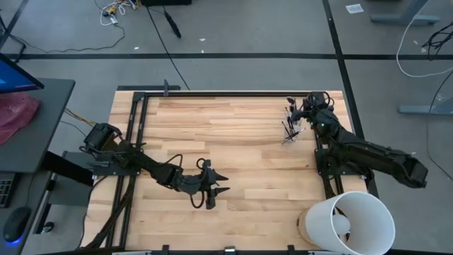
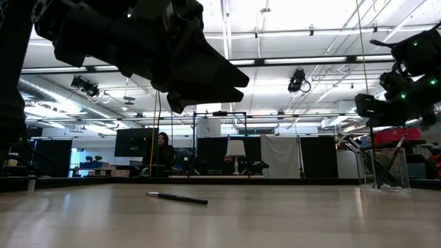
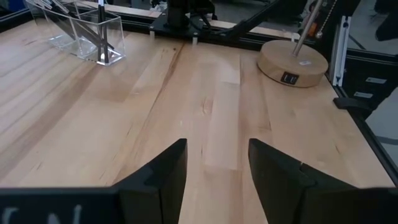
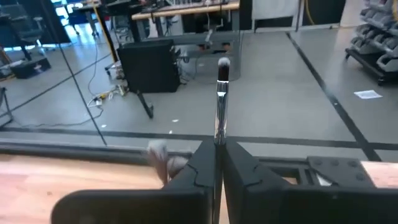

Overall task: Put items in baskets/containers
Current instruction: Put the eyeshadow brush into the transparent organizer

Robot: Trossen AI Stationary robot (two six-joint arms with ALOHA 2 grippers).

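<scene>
A clear cup (image 1: 289, 130) with several dark brushes in it stands upright on its base at the table's far right; it also shows in the low view as the cup (image 2: 386, 169) and in the left wrist view as the cup (image 3: 84, 34). My right gripper (image 4: 217, 146) hovers just beyond the cup, shut on a brush with a silver ferrule and a pale head (image 4: 222, 63). One dark brush (image 2: 177, 198) lies flat on the table. My left gripper (image 3: 217, 165) stands open above the table's near middle, nothing between its fingers. My right gripper pinches the brush between its two fingertips, just behind the silver ferrule (image 4: 219, 124); the handle behind that is hidden by the fingers. The fingers are roughly level and point toward the table's far edge. The brush sticks out past them in line with them, head away, clear of the table.
A large white cylinder (image 1: 354, 223) on a round wooden base (image 3: 292, 62) stands at the near right corner. A black frame (image 1: 233, 92) runs along the table's edges. The middle of the wooden top lies bare between the two arms.
</scene>
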